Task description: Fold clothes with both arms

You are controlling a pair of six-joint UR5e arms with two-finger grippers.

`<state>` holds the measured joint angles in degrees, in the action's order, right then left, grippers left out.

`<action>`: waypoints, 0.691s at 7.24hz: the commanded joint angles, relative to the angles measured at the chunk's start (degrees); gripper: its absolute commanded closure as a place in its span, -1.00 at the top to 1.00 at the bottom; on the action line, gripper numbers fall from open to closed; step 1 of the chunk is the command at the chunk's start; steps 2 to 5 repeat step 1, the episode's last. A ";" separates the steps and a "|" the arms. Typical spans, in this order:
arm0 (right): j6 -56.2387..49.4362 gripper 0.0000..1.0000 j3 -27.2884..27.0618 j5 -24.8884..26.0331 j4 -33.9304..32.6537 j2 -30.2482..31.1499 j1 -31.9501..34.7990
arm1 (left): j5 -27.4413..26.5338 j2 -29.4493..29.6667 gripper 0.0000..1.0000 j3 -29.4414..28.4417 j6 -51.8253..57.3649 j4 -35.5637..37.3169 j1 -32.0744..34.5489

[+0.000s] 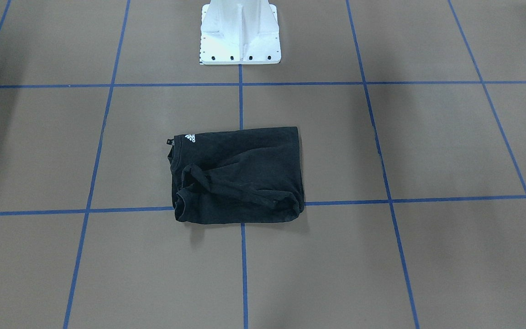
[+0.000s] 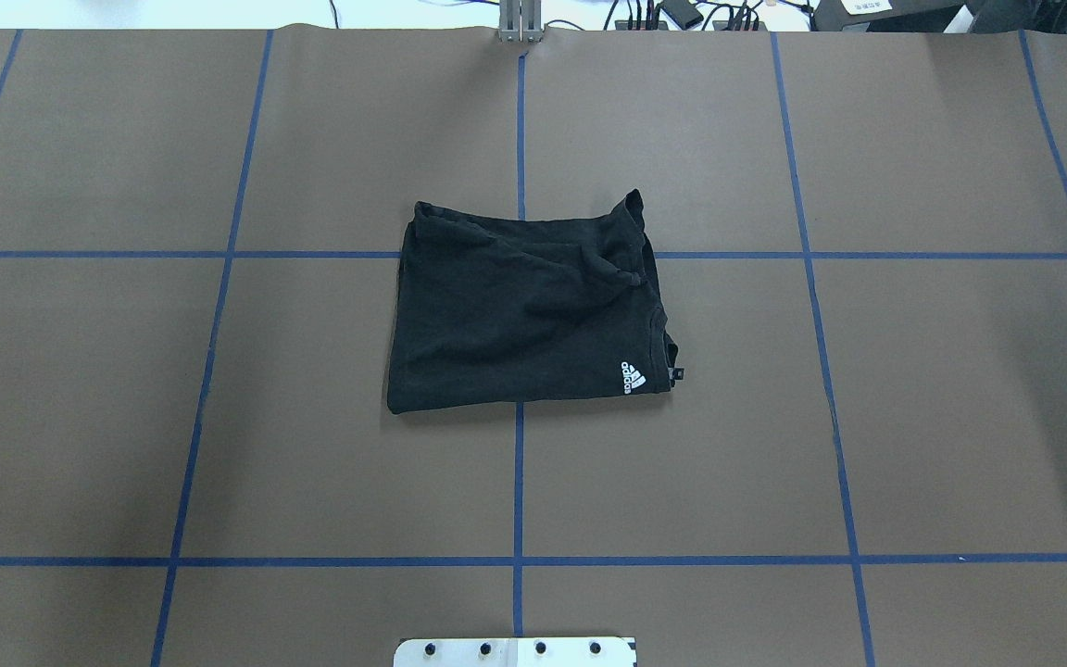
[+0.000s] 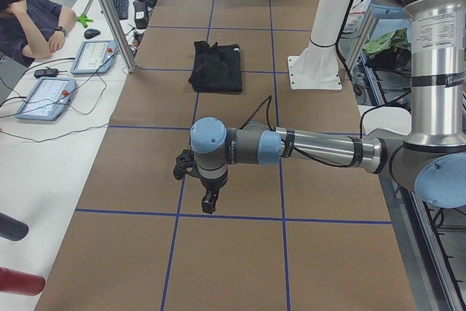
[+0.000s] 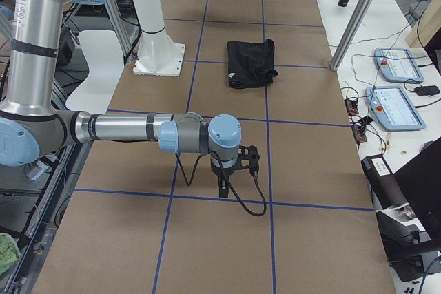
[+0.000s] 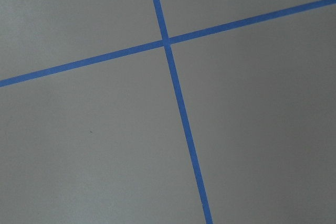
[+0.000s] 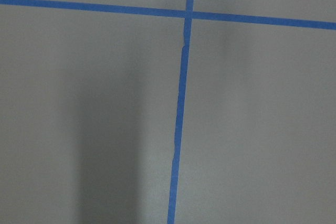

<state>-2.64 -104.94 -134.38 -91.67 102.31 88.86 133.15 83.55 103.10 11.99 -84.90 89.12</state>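
Note:
The black T-shirt [image 1: 238, 176] lies folded into a compact rectangle at the middle of the brown table, a rumpled sleeve on top. Its white logo [image 2: 633, 378] shows at a corner; the chest print is hidden. It also shows in the overhead view [image 2: 524, 310] and both side views [image 3: 217, 67] [image 4: 251, 63]. My left gripper [image 3: 209, 202] hangs over bare table far from the shirt, pointing down. My right gripper [image 4: 222, 187] does the same at the other end. I cannot tell whether either is open or shut. Both wrist views show only table and tape.
The white pedestal base [image 1: 240, 34] stands behind the shirt on the robot's side. Blue tape lines [image 5: 168, 43] grid the table. An operator [image 3: 29, 20] sits by control tablets [image 3: 44, 96] on a side desk; a metal post [image 3: 109, 12] stands there.

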 commanded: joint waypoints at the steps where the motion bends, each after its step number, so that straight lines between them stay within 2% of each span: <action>1: 0.00 1.00 0.09 0.00 0.00 0.00 0.00 | 0.00 -0.05 1.00 0.00 -0.04 0.00 0.00; 5: 0.00 1.00 0.09 0.00 0.00 0.00 0.00 | 0.00 -0.05 1.00 0.00 -0.04 0.00 0.00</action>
